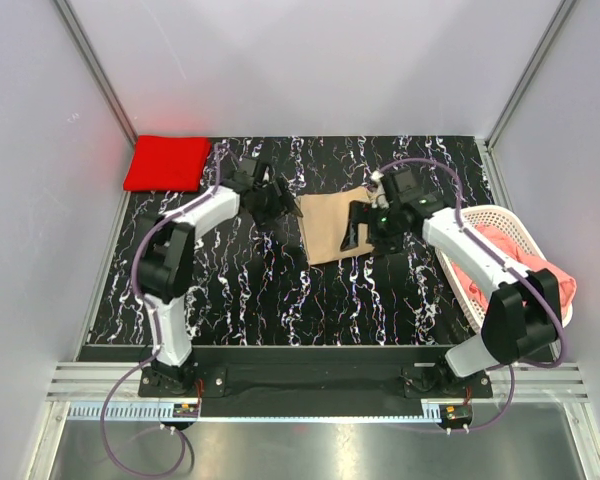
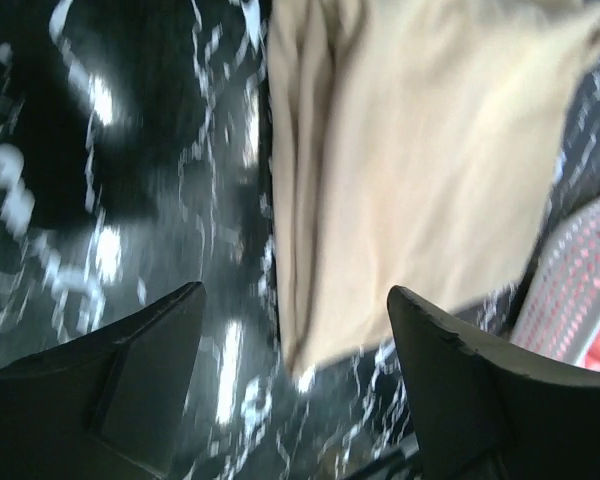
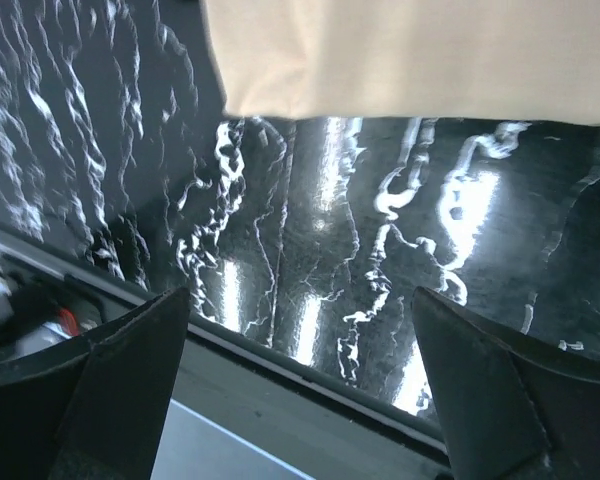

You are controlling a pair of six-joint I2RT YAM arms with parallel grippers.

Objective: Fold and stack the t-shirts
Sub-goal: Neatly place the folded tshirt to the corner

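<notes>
- left jaws and right jaws stand wide and empty either side of the folded tan t-shirt (image 1: 332, 228).
- a one-sided pinch could drag it and undo the fold.

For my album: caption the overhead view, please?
Left gripper and right gripper, open, flank a folded tan t-shirt.

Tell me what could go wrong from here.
The left gripper and right gripper stand open by the folded tan shirt; pinching only its top layer may undo the fold. The red shirt lies in the far corner, so a long carry could let the tan one sag open. Pulling the pink shirt might drag its basket.
</notes>
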